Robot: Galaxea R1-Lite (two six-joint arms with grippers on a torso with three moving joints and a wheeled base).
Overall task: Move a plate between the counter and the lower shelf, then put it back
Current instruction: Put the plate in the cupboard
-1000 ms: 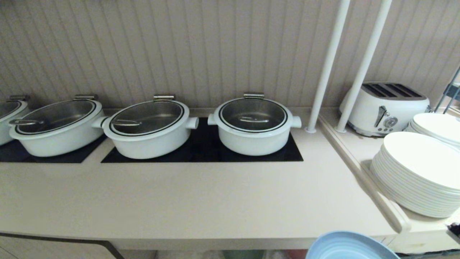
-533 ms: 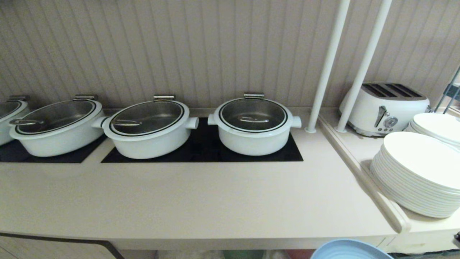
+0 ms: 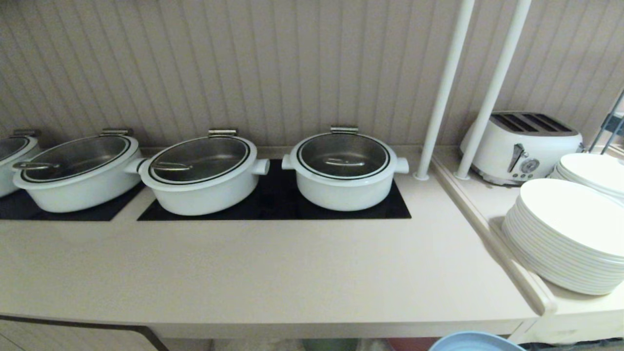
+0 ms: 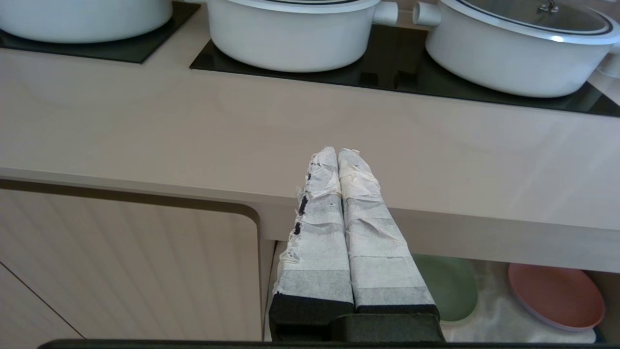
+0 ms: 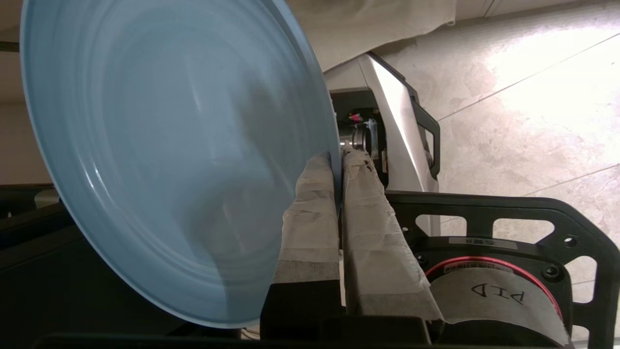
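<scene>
My right pincer [image 5: 339, 162] is clenched on the rim of the blue plate [image 5: 179, 160], which hangs below the front edge of the table [image 3: 273, 273], at its right end. Only the plate's top arc shows in the head view. To finish well, I should keep the grip firm, keep the plate clear of the table edge, and set it flat on the shelf [image 4: 489, 315] beside the green plate [image 4: 453, 286] and pink plate [image 4: 557, 295]. My left pincer [image 4: 338, 155] is shut, empty, parked before the table. Compared with a second ago, less of the plate shows: it has moved back.
</scene>
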